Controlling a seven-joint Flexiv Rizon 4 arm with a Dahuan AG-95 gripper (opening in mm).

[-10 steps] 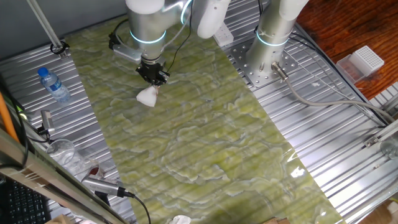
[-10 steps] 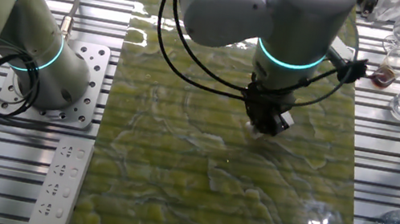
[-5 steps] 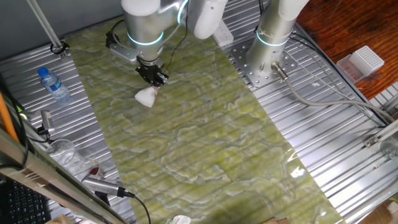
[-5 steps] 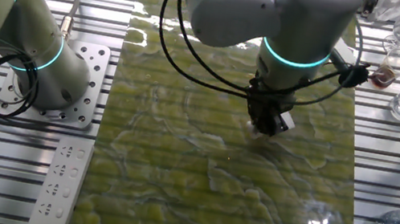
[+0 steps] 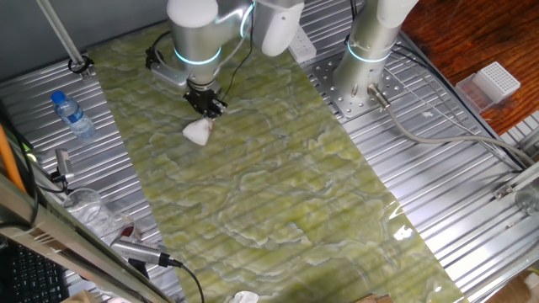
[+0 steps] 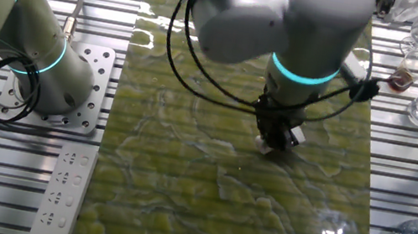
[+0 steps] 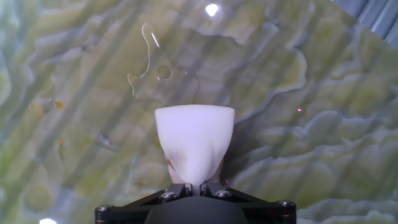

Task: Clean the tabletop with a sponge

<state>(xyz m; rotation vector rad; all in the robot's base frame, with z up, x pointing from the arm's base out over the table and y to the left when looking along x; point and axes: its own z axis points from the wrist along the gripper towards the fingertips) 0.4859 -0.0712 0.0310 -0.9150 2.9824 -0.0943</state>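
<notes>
The green-yellow marbled tabletop [image 5: 278,185] runs across both fixed views [image 6: 221,196] and fills the hand view [image 7: 311,124]. My gripper [image 5: 207,104] is shut on the white sponge [image 5: 199,130] and presses it against the sheet near the far left end. In the hand view the sponge [image 7: 194,142] fans out from the pinched jaws [image 7: 194,185]. In the other fixed view the gripper [image 6: 275,137] covers most of the sponge [image 6: 265,146]. A thin curved wet outline [image 7: 146,62] lies on the sheet ahead of the sponge.
A water bottle [image 5: 71,114] and glassware [image 5: 84,206] stand on the ribbed metal at the left. A second arm's base [image 5: 366,76] is bolted at the back right. A small white scrap [image 5: 244,297] lies at the front edge. A power strip [image 6: 65,187] lies on the metal.
The gripper with the sponge has shifted slightly along the sheet; in the other fixed view it sits a little lower than before. It stays shut on the sponge.
</notes>
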